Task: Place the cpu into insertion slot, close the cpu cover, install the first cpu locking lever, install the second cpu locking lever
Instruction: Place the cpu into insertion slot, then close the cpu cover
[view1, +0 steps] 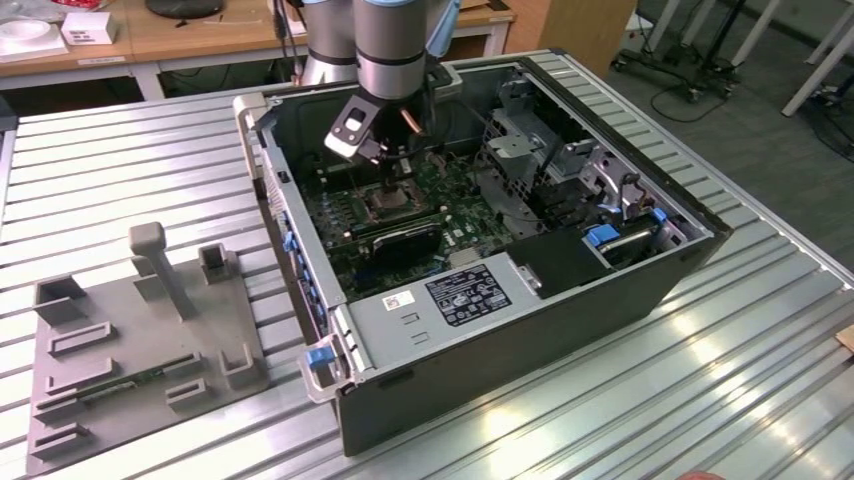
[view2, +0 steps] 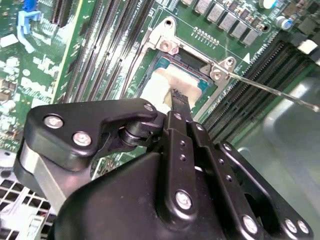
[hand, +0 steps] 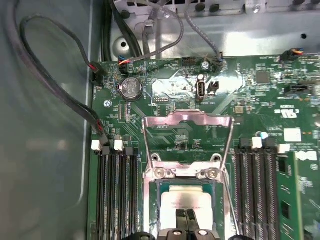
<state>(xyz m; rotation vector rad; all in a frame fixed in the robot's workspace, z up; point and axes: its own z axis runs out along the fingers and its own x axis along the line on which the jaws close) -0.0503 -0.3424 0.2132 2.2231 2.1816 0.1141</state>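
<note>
Silvery-pale metal marks the cpu (hand: 187, 202), which lies flat inside the insertion slot (hand: 161, 187) on the green motherboard (hand: 165, 100), and we see the gripper (hand: 186, 216) directly over its face. Its 2 dark fingers are drawn together with only a hairline between them and nothing visible in that line, so we judge it closed and holding nothing. We cannot tell whether the tips touch the chip or hover just above it. The cpu cover (hand: 187, 119) is folded open, tilted up off the board beyond the slot, its hinged edge next to the slot and its free edge farthest from the fingers; the board shows through its window. The 2 thin locking levers (hand: 229, 145) run along either side of that frame, raised and unhooked. In the second wrist view the gripper's black body hides the near half of the slot, and in the first wrist view the chip is cut off at the picture's edge, so we cannot say whether it sits fully seated. In the exterior view the arm reaches down into the open computer case (view1: 534, 330)
</note>
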